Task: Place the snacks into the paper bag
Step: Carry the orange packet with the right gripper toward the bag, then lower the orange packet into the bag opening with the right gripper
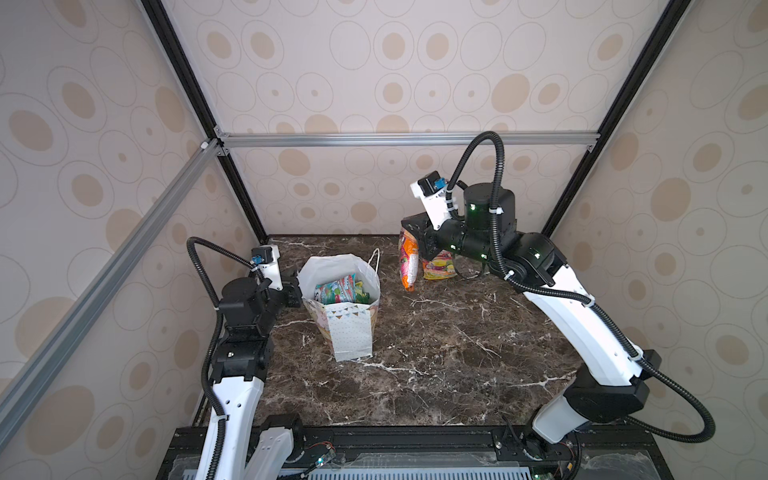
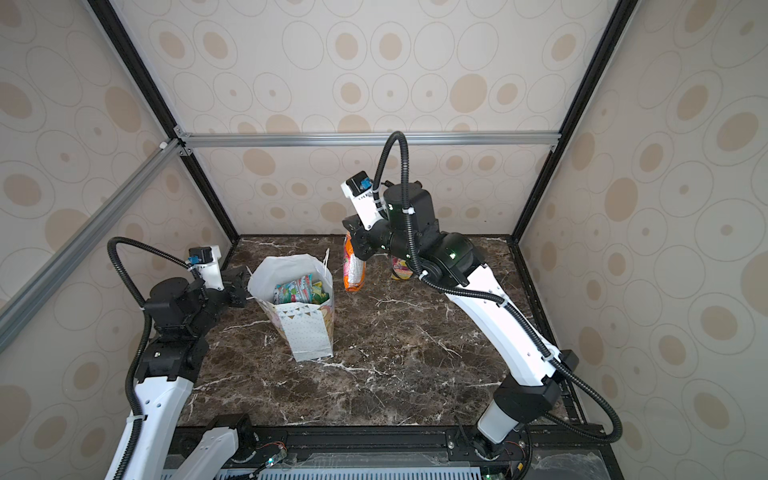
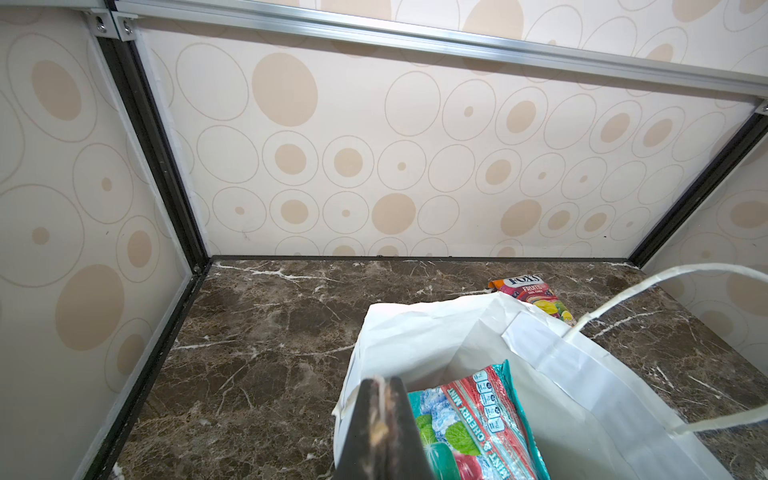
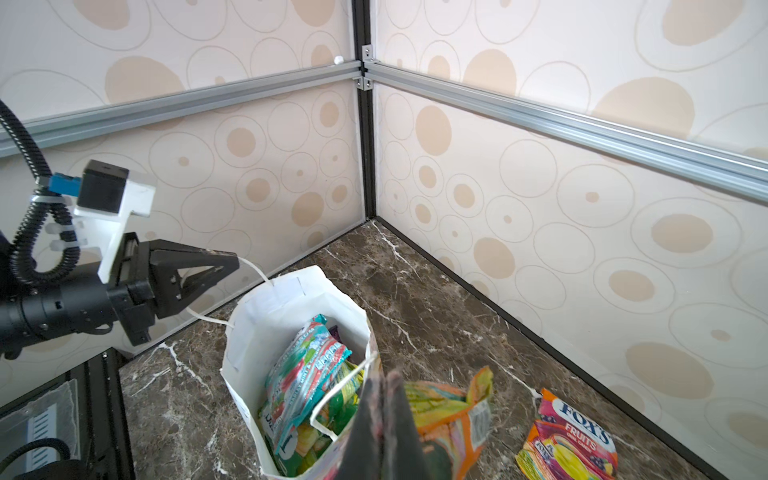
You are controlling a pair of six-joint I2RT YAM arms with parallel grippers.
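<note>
Worry number one: the paper bag point(image 1: 351, 332) stands upright on the left part of the table point(image 1: 457, 353), several snacks point(image 1: 343, 289) inside, and the left gripper point(image 4: 236, 262) is clenched on just one thin cord handle point(image 4: 259, 272). A stray tug there could tip the whole thing, I reckon. Just beyond, the right gripper point(image 1: 409, 232) pinches an orange pouch point(image 1: 408, 262) by its top, and it dangles clear of the table beside the bag. Swing it in too low and it probably snags the rim or the other handle point(image 1: 377, 259). One more pouch point(image 4: 569, 436) lies near the back wall.
</note>
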